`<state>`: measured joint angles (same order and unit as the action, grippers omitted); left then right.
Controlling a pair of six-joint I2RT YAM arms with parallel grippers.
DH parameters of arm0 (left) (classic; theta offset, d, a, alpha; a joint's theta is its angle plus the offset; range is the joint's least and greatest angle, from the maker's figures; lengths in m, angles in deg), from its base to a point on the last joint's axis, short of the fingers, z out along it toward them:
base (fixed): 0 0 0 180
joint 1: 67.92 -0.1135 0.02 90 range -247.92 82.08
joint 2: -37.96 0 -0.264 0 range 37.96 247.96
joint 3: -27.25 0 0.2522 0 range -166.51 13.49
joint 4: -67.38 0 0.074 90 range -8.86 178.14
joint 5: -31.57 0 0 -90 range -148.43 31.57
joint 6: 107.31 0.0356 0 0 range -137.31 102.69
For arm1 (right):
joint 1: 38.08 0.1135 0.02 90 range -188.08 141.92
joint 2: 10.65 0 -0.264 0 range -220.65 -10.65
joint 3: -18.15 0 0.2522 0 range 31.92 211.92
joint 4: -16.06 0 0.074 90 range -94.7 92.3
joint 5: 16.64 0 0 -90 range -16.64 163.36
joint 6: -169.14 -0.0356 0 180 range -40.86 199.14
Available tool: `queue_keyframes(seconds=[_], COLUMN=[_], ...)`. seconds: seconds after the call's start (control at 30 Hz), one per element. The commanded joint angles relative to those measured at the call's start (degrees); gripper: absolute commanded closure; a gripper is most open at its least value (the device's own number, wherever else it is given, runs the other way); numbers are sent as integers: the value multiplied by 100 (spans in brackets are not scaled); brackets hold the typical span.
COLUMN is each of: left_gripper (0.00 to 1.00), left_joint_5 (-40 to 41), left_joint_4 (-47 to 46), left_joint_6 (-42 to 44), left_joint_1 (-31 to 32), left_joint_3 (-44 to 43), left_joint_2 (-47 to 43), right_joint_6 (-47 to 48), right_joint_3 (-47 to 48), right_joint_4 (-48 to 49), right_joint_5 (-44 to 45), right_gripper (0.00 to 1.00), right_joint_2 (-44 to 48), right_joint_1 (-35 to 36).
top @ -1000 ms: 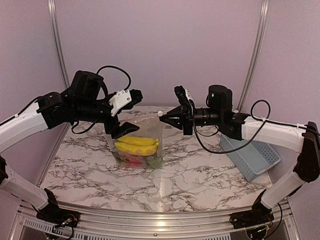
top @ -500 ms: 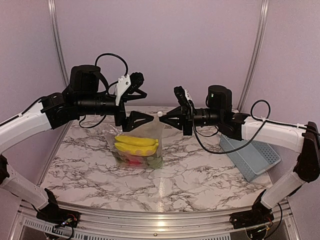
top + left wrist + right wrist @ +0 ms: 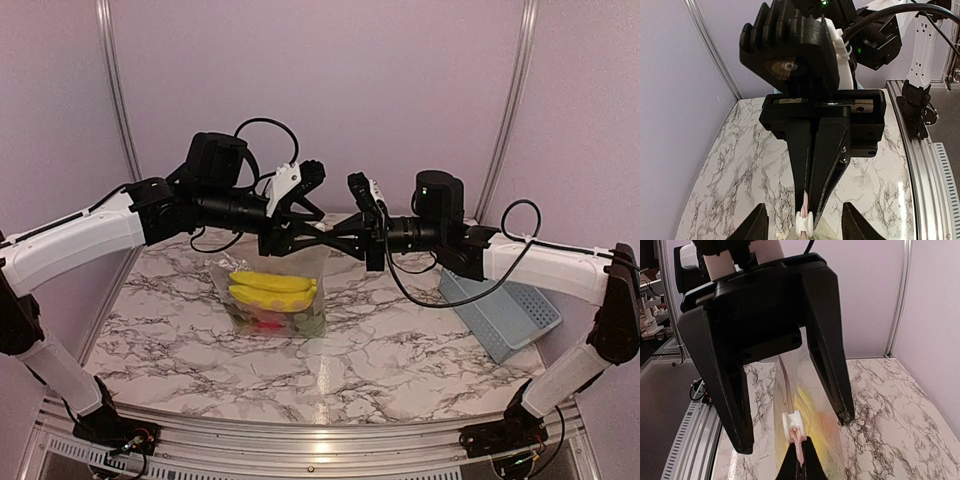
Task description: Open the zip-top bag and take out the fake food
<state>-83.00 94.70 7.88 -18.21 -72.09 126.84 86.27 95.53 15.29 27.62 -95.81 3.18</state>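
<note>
"How far along would you say it is?"

"Early, I'd judge. Starting from the left, the left gripper has its jaws half open and closing. They straddle the top edge of the large, clear, crinkly plastic zip-top bag. The small white plastic zip slider sits in the gap between them, and neither jaw touches it. The bag hangs upright over the middle of the grey-veined marble table. To its right, the right gripper has its jaws pressed together, pinching the pink zip strip just beside the slider. The strip looks sealed along its length, so the opening isn't done yet, and all the fake food is inside. What's left is running the zip, spreading the mouth and lifting every piece out."

"And the count?"

"Two arms, two grippers, one bag, one slider. In the bag there's a yellow plastic banana on top, a red-pink piece low on the left and a green round piece low on the right. The crinkled plastic blurs them, so the banana may be two lying together, and there could be more pieces behind. Far right, one light blue slotted plastic basket sits on the table, well apart from the bag."
</note>
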Motion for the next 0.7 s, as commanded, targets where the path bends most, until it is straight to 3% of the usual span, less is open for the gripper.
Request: queue_keyframes(seconds=[0.0, 0.13, 0.27, 0.67], left_gripper=[61, 82, 93, 95], left_joint_5=[-76, 37, 171, 766], left_joint_4=[371, 568, 741, 757], left_joint_6=[220, 306, 389, 408], left_joint_1=[4, 3, 8, -397], left_joint_3=[-289, -392, -402, 187], left_joint_2=[126, 180, 170, -548], right_joint_6=[25, 18, 9, -194], right_joint_3=[195, 186, 146, -139], right_joint_4=[-95, -87, -78, 253], right_joint_5=[97, 109, 199, 689], right_gripper=[100, 100, 100, 100], right_joint_2=[103, 105, 139, 287], right_joint_1=[59, 62, 58, 43])
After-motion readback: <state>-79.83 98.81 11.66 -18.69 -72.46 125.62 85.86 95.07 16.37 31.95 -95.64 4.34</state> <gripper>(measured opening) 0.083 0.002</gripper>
